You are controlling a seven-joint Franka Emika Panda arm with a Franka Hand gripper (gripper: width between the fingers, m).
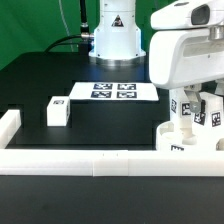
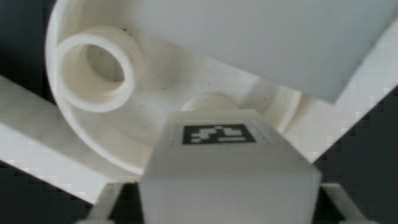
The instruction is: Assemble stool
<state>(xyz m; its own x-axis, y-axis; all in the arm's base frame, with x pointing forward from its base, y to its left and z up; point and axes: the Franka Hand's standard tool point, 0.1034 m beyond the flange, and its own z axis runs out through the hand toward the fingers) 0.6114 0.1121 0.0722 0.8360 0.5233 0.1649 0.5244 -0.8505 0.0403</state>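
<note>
The round white seat [image 1: 172, 136] lies at the exterior view's right, against the front rail. In the wrist view the seat [image 2: 125, 140] fills the frame, with a round raised socket [image 2: 98, 70] showing. My gripper [image 1: 197, 112] hangs right over the seat and is shut on a white block leg [image 2: 222, 175] with a black-and-white tag on its end. The fingers [image 2: 118, 200] flank the leg on both sides. The leg's end sits close to the seat by a second socket that is partly hidden. Another loose leg [image 1: 57, 111] lies at the exterior view's left.
A long white border rail [image 1: 90, 162] runs along the front and another rail [image 1: 9, 126] along the left. The marker board [image 1: 113, 91] lies at the back centre before the robot base [image 1: 112, 40].
</note>
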